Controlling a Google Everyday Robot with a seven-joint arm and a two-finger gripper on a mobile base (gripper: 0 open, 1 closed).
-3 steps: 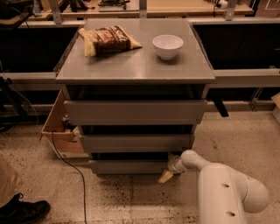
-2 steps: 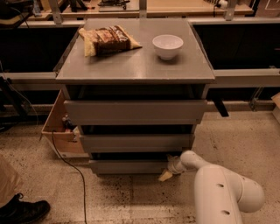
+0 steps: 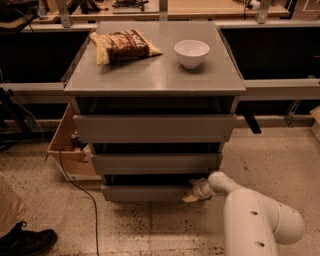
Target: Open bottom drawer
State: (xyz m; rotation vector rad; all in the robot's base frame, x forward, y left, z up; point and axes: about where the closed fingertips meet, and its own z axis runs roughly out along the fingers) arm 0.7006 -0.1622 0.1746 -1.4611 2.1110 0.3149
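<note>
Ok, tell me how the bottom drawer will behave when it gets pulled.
The bottom drawer looks rigid, a flat grey front, so it should slide rather than flex. With no handle showing, its plain face is probably hard to grip. The gripper sits at its right end, so an off-centre pull might skew or bind it.

The gripper (image 3: 192, 194) sits low at the bottom right corner of the grey cabinet (image 3: 155, 75), just over the speckled terrazzo floor (image 3: 150, 227). Left of it, a black cable (image 3: 75, 186) snakes across the floor by an open wooden box (image 3: 64, 150). Well above and behind run wooden workbenches (image 3: 210, 6) and a grey rail (image 3: 280, 89). The light is dim and warm.
</note>
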